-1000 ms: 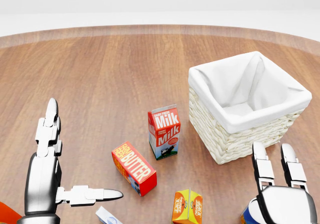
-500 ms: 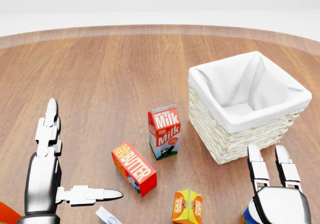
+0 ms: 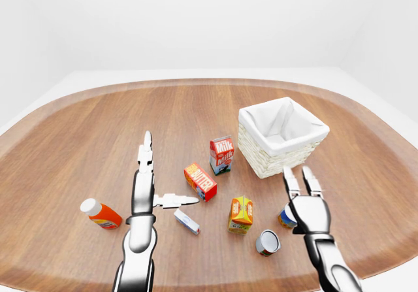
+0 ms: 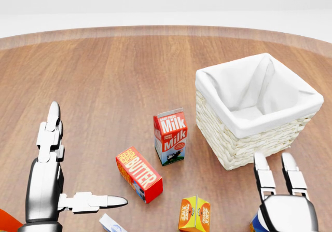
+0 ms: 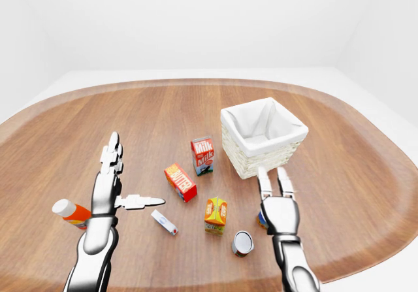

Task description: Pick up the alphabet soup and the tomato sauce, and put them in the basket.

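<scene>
Two robot hands open | right robot hand above upright can | basket near

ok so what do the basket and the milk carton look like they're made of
The basket looks like pale woven wicker, ribbed and matte, with a white cloth liner folded over its rim. The milk carton looks like printed paperboard, smooth, with a gabled top, though a simulator render leaves that open.
</scene>
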`<state>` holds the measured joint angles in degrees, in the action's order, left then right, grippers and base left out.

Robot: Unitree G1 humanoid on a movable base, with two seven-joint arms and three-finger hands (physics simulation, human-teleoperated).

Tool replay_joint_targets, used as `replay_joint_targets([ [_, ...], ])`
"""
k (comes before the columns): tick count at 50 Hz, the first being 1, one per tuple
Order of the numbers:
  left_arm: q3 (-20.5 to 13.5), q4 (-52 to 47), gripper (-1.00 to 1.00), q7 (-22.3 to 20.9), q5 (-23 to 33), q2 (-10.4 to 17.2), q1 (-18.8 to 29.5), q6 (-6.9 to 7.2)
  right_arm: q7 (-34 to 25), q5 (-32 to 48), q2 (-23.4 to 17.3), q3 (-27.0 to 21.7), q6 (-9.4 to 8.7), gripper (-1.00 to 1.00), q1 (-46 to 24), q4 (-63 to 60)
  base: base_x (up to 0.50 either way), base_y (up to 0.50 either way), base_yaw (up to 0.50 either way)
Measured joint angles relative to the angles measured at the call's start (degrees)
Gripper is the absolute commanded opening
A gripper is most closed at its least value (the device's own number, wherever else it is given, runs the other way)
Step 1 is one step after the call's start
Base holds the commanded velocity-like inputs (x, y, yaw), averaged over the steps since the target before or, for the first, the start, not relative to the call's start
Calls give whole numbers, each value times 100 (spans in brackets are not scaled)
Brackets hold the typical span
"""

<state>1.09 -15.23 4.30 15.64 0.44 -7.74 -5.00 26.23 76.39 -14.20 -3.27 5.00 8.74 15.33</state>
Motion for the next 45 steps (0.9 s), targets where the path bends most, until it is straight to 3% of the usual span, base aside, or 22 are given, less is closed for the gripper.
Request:
replay_joint_targets([
  [22,0,0,100,0,0,0,0,0,373,100,-113,194,0,100,-263,715,0,0,0],
  [45,0,0,100,1,0,0,0,0,377,76,-251,282,0,100,-555,1334,0,0,0],
])
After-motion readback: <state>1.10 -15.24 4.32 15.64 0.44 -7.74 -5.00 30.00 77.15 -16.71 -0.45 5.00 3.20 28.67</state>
